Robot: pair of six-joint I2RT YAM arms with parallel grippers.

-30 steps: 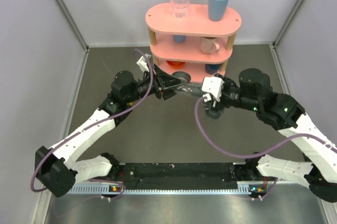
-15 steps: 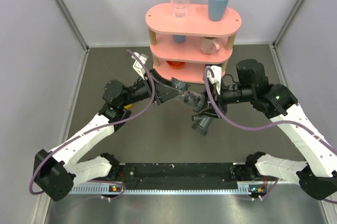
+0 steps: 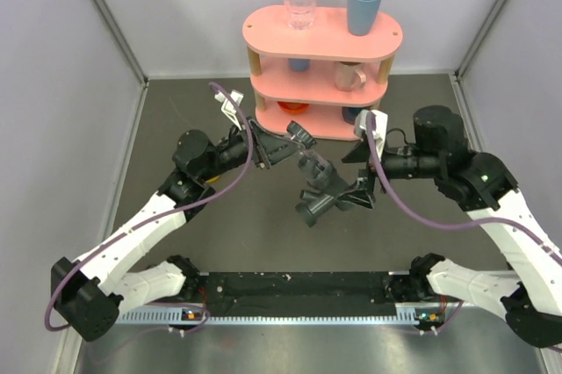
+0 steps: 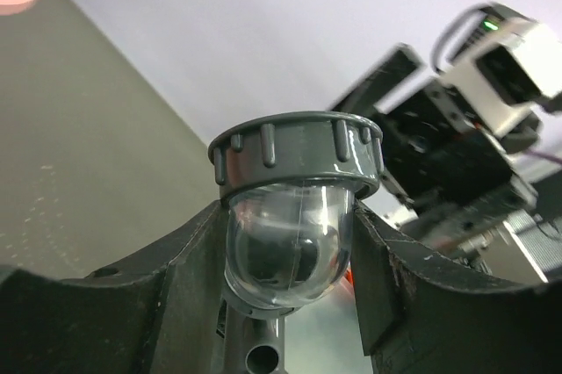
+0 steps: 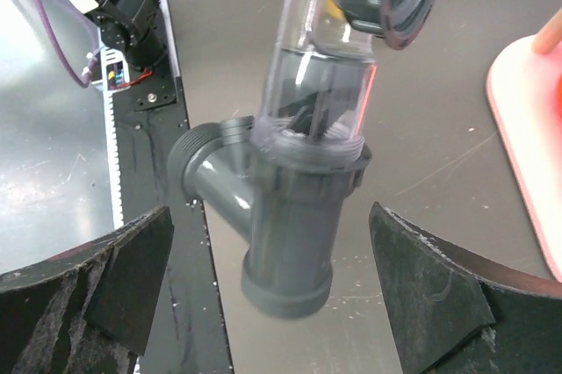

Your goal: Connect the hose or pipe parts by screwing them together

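The translucent smoky-grey tube and the dark grey T-shaped fitting hang joined end to end above the table. My left gripper is shut on the tube's clear domed end, just under its ribbed grey collar. From above, the left gripper holds the pair at mid-table, and the fitting slants down toward the near side. My right gripper is open beside the fitting. Its fingers stand wide on either side of the fitting without touching it.
A pink three-tier shelf stands at the back, with a clear glass and a blue cup on top and a mug on the middle tier. A black rail runs along the near edge. Grey walls close in both sides.
My right gripper has opened and let go of the fitting. The joined parts have swung slightly left, still hanging from the left gripper.
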